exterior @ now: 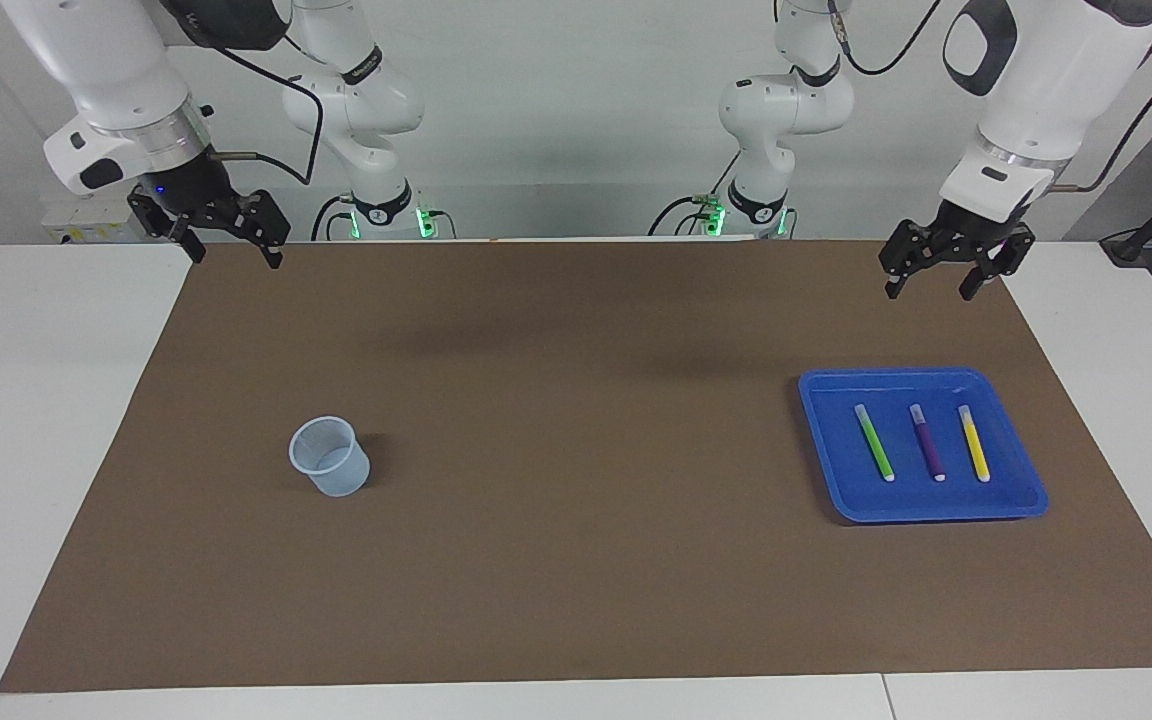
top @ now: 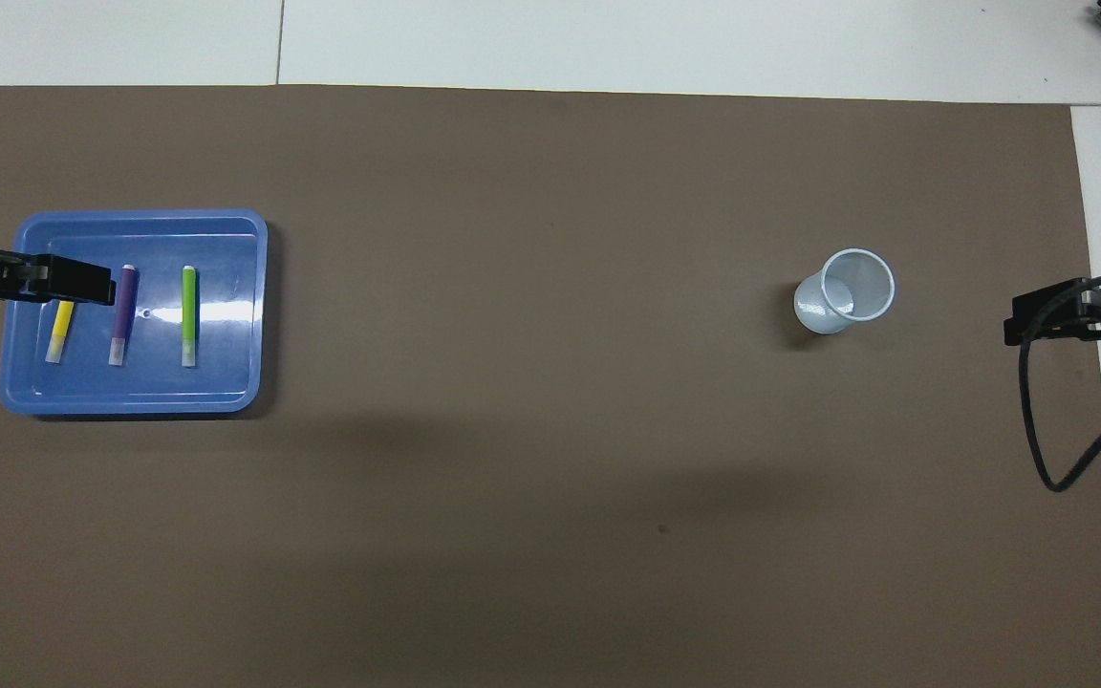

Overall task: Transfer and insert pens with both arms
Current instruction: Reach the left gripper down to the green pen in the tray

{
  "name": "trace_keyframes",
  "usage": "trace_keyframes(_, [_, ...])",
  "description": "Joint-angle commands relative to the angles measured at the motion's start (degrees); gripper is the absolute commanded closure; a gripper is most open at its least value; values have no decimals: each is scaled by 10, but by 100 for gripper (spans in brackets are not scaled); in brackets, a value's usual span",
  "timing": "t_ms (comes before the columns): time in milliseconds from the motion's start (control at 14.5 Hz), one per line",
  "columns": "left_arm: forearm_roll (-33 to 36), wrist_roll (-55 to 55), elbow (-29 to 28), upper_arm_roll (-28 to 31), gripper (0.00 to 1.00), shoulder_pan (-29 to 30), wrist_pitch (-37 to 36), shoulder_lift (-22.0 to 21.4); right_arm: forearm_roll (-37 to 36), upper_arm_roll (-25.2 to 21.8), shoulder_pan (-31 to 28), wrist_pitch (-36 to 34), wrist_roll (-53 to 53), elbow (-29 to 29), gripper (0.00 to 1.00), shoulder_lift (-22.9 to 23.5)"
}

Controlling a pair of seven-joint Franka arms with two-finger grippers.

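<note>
Blue tray [exterior: 1021, 497] sat near left arm's end of bench, flat on brown mat [exterior: 576, 560]. Green pen [exterior: 874, 443], purple pen [exterior: 927, 443], yellow pen [exterior: 973, 443] lay side by side in tray, apart. Clear plastic cup [exterior: 330, 457] stood upright toward right arm's end. Left gripper [exterior: 943, 278] hung raised, fingers spread, empty. Right gripper [exterior: 231, 250] raised over right arm's end of mat, spread, empty.

The left arm [exterior: 1036, 90] is reaching down from its base, its left gripper [exterior: 946, 280] hanging in the air with fingers spread apart, over the blue tray near the left arm's end of the desk. The right arm [exterior: 106, 90] is mirroring it, the right gripper [exterior: 226, 250] hanging open over the middle of the right arm's end. Both wrists are tilting slightly inward.
</note>
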Motion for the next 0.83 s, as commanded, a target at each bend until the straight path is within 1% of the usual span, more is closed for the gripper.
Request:
trace_keyframes(0, [-1, 11, -32, 5, 0, 2, 54, 13, -1, 3, -5, -2, -12, 1, 0, -3])
trace_keyframes(344, [8, 25, -34, 8, 0, 4, 119, 79, -1, 3, -5, -2, -12, 1, 0, -3])
trace_keyframes(413, [18, 37, -43, 8, 0, 12, 132, 86, -1, 3, -5, -2, -12, 1, 0, -3])
trace_keyframes(551, [20, 58, -78, 8, 0, 24, 180, 88, -1, 3, -5, -2, -12, 1, 0, -3])
trace_keyframes(757, [20, 61, -98, 8, 0, 34, 236, 124, -1, 3, -5, -2, -12, 1, 0, -3])
